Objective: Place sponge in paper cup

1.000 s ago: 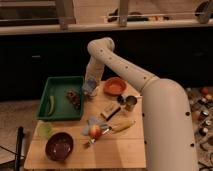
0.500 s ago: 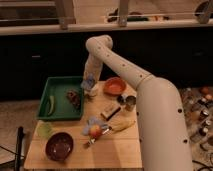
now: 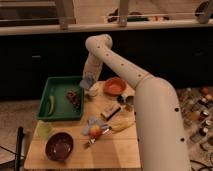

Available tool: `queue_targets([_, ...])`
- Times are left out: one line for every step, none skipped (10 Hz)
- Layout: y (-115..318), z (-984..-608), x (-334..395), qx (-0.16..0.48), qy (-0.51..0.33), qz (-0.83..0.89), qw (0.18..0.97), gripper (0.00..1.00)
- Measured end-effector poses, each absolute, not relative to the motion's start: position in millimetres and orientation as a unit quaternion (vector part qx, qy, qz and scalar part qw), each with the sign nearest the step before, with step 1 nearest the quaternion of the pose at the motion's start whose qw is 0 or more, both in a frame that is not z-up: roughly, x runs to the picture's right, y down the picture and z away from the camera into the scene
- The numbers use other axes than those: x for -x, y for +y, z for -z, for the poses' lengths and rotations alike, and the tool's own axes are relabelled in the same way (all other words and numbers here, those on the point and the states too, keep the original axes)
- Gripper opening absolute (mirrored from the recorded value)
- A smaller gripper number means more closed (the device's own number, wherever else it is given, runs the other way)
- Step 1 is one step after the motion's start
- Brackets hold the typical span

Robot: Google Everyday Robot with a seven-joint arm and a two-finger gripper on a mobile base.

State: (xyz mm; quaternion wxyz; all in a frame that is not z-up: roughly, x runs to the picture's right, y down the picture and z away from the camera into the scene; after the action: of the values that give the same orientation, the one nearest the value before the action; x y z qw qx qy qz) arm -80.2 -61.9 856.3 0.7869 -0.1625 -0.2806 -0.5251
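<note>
My gripper hangs from the white arm at the back of the wooden table, by the right edge of the green tray. It is shut on a pale blue sponge. A small white paper cup stands just below and to the right of the gripper, touching or almost touching the sponge; I cannot tell which.
An orange bowl sits right of the cup. The tray holds a green fruit and a dark item. In front lie an apple, a banana, a dark red bowl, a green cup and cans.
The gripper with the sponge has shifted slightly up and to the left, staying close over the paper cup. Nothing else has moved.
</note>
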Motion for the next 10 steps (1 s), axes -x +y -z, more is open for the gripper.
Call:
queue_targets([-62.4,-856.4,80.6,0.162,-0.281,0.525,0.787,0.80])
queue_targets([-62.7,-856.5,80.6,0.162,-0.281,0.525,0.787,0.80])
queue_targets([-63.5,-856.6,79.5,0.161,-0.280,0.525,0.787,0.80])
queue_targets([-63.6,-857.0,78.6,0.161,-0.280,0.524,0.788,0.80])
queue_targets([-63.7,-857.2,78.3,0.160,-0.280,0.524,0.788,0.80])
queue_targets([-64.8,-856.6,76.6,0.156,-0.280,0.524,0.789,0.80])
queue_targets([-65.5,-856.1,74.9,0.154,-0.279,0.524,0.790,0.80])
queue_targets([-66.1,-855.3,74.5,0.152,-0.279,0.524,0.790,0.80])
queue_targets([-67.5,-853.1,75.3,0.147,-0.278,0.527,0.790,0.80])
queue_targets([-68.2,-852.2,74.7,0.145,-0.277,0.528,0.790,0.80])
